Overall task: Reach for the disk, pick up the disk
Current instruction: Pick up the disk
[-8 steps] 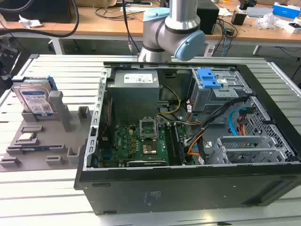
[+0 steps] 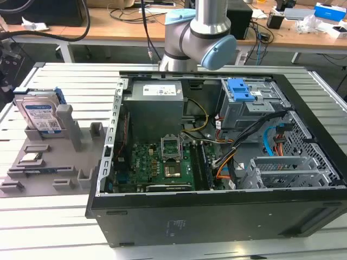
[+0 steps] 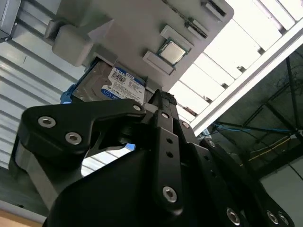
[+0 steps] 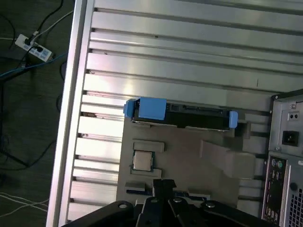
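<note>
Cluttered workbenches with cables stand behind a ribbed aluminium table [image 2: 65,81] that carries an open black desktop computer case [image 2: 217,216]. Just beside the case, on its exterior-view-left side, lies a grey plastic fixture tray [image 2: 54,168]. The disk [image 2: 40,114], a flat silver-grey metal hard drive with a white-and-blue label and a blue plastic side bracket, stands upright on edge in a slot at the tray's end farther from the case's front.

It is probably dense, rigid and smooth-sided, so it could slip in a light pinch, and it would not take a knock well. The free upper edge, pinched across the two broad faces between the bracket ends, looks the soundest hold.

The exterior view gives the label face and the upright stance. The first wrist view looks down on the disk's [image 4: 189,116] thin dark top edge, blue at both ends, with a small square silver chip [image 4: 142,160] between it and the black gripper [image 4: 164,183]. That gripper looks closed and empty, well short of the disk. The second wrist view shows the label [image 3: 118,84] past the gripper [image 3: 161,97].
</note>
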You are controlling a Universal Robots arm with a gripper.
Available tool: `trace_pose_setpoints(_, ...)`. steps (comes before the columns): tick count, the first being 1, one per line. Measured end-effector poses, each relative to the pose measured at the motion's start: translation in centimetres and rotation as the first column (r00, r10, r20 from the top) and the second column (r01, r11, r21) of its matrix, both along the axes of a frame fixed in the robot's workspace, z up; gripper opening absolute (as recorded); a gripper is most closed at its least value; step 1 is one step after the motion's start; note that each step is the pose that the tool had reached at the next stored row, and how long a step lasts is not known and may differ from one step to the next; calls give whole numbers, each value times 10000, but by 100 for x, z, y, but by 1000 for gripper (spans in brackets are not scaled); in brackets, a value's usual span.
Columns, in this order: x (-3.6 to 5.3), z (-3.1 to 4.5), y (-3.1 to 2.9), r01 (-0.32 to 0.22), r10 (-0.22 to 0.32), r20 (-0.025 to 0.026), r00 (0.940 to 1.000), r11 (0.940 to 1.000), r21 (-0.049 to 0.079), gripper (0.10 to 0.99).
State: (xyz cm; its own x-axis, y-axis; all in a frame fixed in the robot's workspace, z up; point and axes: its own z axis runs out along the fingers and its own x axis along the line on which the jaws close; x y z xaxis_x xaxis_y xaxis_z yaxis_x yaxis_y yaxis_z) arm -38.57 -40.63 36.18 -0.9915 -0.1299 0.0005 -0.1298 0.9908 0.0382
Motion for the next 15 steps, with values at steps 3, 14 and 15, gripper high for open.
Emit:
trace_pose_setpoints(3, 0, 0, 0, -472, 472, 0, 9989, 9989, 0, 106)
trace_pose_setpoints(14, 0, 0, 0, -2317, 2317, 0, 9728, 9728, 0, 106)
trace_pose_setpoints(15, 0, 0, 0, -2442, 2442, 0, 9697, 9697, 0, 106)
